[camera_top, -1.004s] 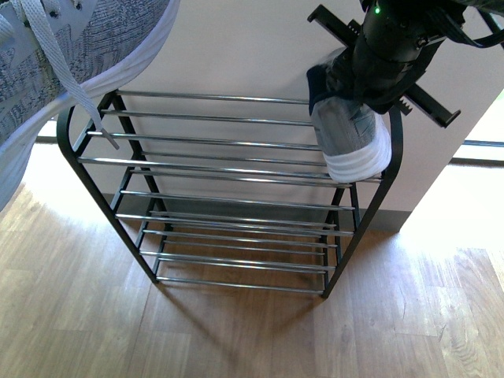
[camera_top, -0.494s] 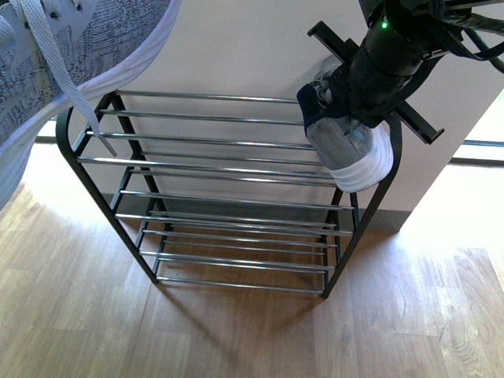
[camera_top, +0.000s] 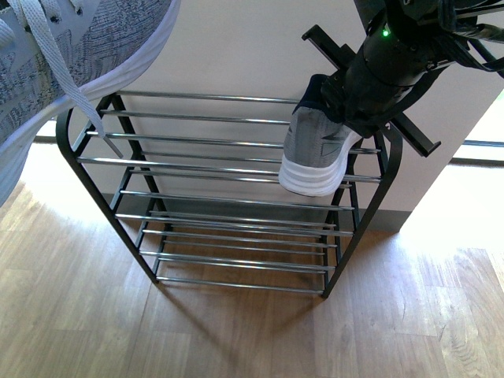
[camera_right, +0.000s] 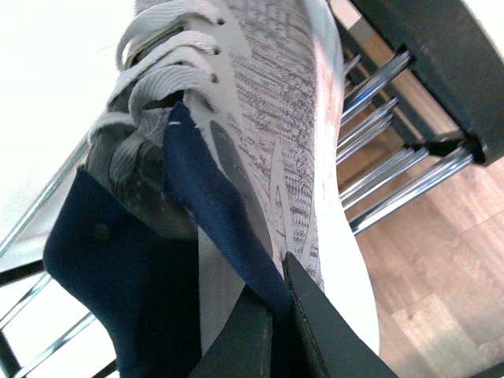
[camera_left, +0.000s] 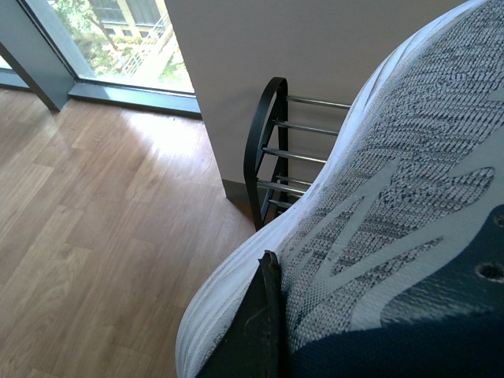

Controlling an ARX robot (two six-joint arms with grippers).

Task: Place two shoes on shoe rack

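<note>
The shoe rack stands against a beige wall, black frame with chrome rods. My right gripper is shut on a grey knit shoe by its navy heel collar, and holds it toe-down over the right end of the rack's upper rods. In the right wrist view the fingers pinch the navy collar of that shoe. My left gripper is shut on the other grey shoe, held high at the near left, laces dangling. In the left wrist view a finger presses on that shoe.
Wooden floor lies in front of the rack. The beige wall is behind it. A window with bright light shows at the far left in the left wrist view. The rack's end arch shows there too.
My right gripper has swung the shoe leftward and turned it, so its white sole now faces down-left over the rack's upper rods. The left shoe has stayed put.
</note>
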